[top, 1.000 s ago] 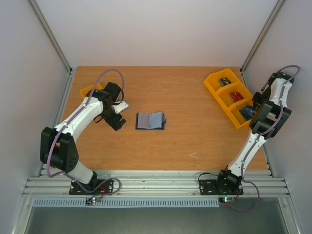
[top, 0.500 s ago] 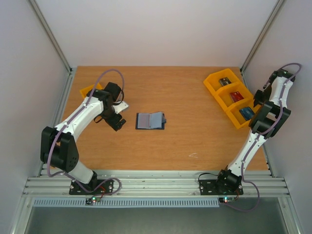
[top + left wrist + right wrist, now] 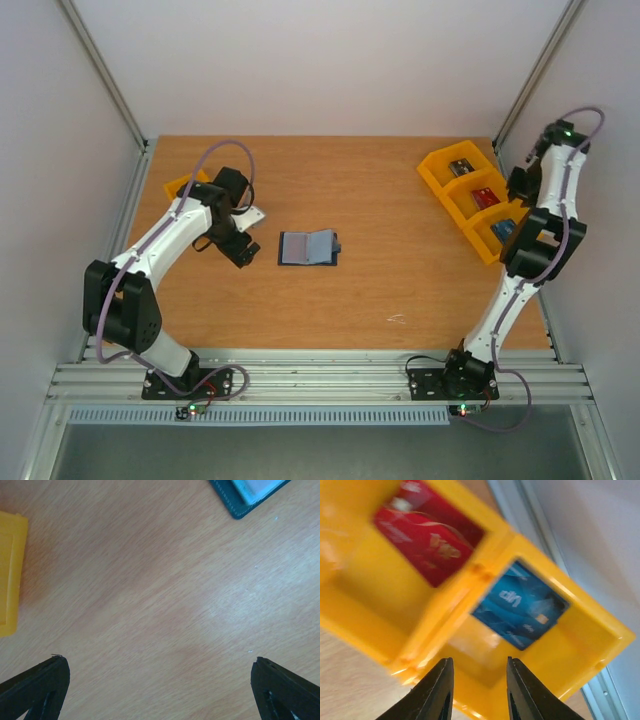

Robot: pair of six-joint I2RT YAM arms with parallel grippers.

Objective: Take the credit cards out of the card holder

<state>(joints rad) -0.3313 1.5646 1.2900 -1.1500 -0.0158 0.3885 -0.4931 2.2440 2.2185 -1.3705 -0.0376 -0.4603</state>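
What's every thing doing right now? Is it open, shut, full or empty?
card holder: open, lying flat.
yellow bins: upright, a card in each.
red card: lying in the middle bin.
blue card: lying in the nearest bin.
left end effector: open, empty.
right end effector: slightly open, empty, above the yellow bins.

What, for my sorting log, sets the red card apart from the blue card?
The red card is red with pale marks; the blue card shows white lettering and a small chip. The red card sits in the yellow bin's middle compartment, the blue card in its near end compartment. Both lie inside, ungripped.
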